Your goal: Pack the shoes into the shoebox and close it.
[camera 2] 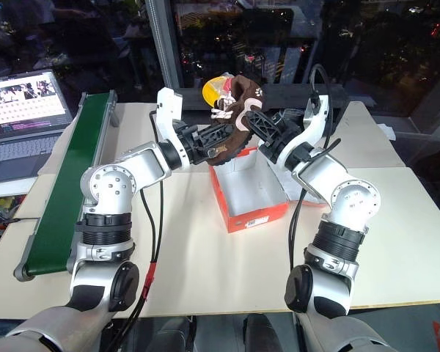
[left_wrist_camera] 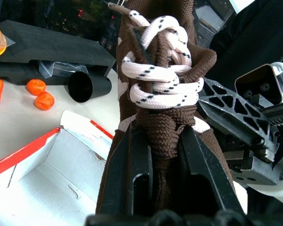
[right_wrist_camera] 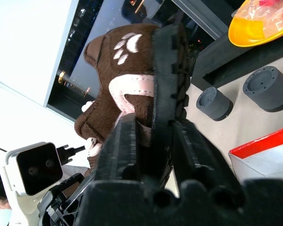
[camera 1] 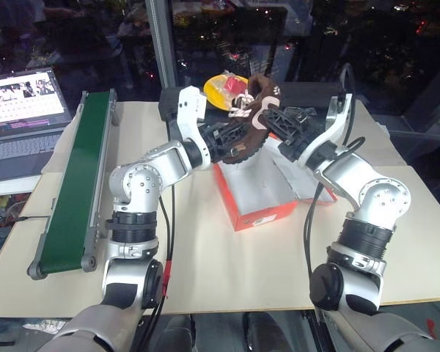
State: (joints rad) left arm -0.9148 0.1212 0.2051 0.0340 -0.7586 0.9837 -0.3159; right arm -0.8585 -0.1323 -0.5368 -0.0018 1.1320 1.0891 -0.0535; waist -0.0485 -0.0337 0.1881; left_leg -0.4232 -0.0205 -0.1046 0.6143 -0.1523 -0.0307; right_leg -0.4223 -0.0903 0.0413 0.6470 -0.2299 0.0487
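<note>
Now, shoe (camera 1: 254, 117): looking soft, fuzzy, light; stiffer sole suiting grip.
Left claw (left_wrist_camera: 162, 155): pinching laced upper.
Right claw (right_wrist_camera: 153, 146): clamping sole.
Shoebox (camera 1: 260, 202): lying open below.

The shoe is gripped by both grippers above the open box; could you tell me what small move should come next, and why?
Probably release the shoe from the left gripper: left gripper and right gripper both clamp it directly over the open white interior.

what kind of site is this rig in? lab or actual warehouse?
Looks like a lab or demo workspace, not a warehouse: a small green conveyor belt lies on a plain table, an open laptop sits beside it, and dark glass windows run behind.
</note>
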